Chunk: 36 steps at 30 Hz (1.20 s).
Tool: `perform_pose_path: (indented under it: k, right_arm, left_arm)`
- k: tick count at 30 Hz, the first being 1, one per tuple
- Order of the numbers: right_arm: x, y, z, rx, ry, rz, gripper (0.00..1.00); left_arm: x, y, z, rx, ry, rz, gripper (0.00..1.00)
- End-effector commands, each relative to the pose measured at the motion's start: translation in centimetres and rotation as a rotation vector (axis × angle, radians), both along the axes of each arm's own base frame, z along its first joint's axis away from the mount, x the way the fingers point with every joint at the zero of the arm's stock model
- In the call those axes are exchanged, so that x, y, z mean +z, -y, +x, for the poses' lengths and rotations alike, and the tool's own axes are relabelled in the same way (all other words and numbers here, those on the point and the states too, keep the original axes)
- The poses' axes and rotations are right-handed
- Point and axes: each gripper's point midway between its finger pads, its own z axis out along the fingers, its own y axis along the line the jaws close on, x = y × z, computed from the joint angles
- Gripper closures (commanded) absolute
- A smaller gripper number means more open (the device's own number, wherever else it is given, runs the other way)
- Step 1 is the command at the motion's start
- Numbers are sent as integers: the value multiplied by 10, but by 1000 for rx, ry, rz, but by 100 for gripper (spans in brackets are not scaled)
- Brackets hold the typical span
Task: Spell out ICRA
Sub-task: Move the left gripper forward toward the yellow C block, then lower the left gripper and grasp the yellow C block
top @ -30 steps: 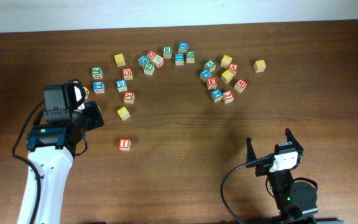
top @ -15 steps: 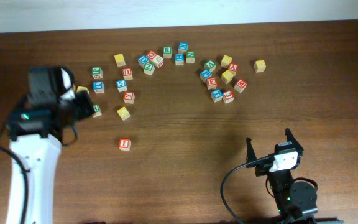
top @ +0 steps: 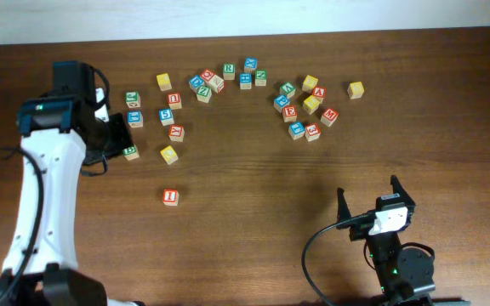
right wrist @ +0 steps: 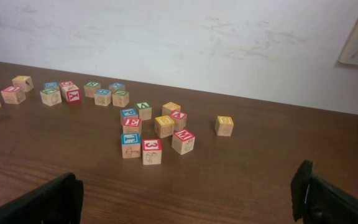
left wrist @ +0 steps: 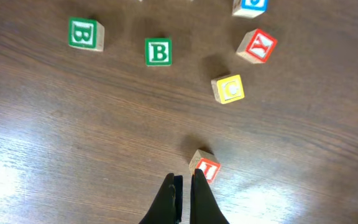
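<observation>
The left tool (left wrist: 184, 182) hovers pinched shut, holding nothing; the right tool (top: 368, 194) stands wide open and empty. The red-faced wooden "I" cube (left wrist: 206, 167) sits alone on the brown desk (left wrist: 73, 124), with the yellow-faced "C" cube (left wrist: 229, 88) beyond. Risk — lowered unopened, the left tool knocks a cube askew instead of grasping it.

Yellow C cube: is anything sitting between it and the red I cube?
Nothing visible does. Only bare table lies between the yellow C cube and the red I cube; the red Y cube sits beyond the C, off that path.
</observation>
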Motion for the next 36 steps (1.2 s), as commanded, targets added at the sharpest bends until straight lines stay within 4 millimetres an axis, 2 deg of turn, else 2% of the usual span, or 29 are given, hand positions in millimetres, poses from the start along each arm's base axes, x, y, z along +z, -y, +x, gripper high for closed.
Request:
perform_pose_path:
  k: [1,9,13,16,20,21,22,23,28,30,36]
  right_arm:
    - [-3,2,0,-7,-7,11,2]
    - [-3,2,0,-7,-7,11,2]
    - [-3,2,0,-7,-7,11,2]
    - [-3,2,0,-7,-7,11,2]
    - [-3,2,0,-7,-7,11,2]
    - [-3,2,0,-7,-7,11,2]
    - [-3,2,0,-7,-7,11,2]
    - [-3,2,0,-7,-7,11,2]
    - [-3,2,0,-7,-7,11,2]
    - [-3,2,0,-7,-7,11,2]
    - [-3,2,0,-7,-7,11,2]
  left_arm:
    - [-12,11,4,-29,-36,-16,100]
    - [-33,41,26,-112,-30,-11,100]
    - [-51,54,34,-113,-55,-18,93]
    - [-66,60,38,-130,-79,-4,93]
    - [-83,59,47,-104,-94,12,91]
    - [-88,59,49,-95,-95,10,85]
    - [-93,60,54,-90,-92,9,66]
    - [-97,60,57,-90,-90,9,55]
    - [-113,60,60,-65,-115,5,50]
    - [-123,60,58,-65,-141,7,40]
    - [-142,59,64,-62,-156,15,22]
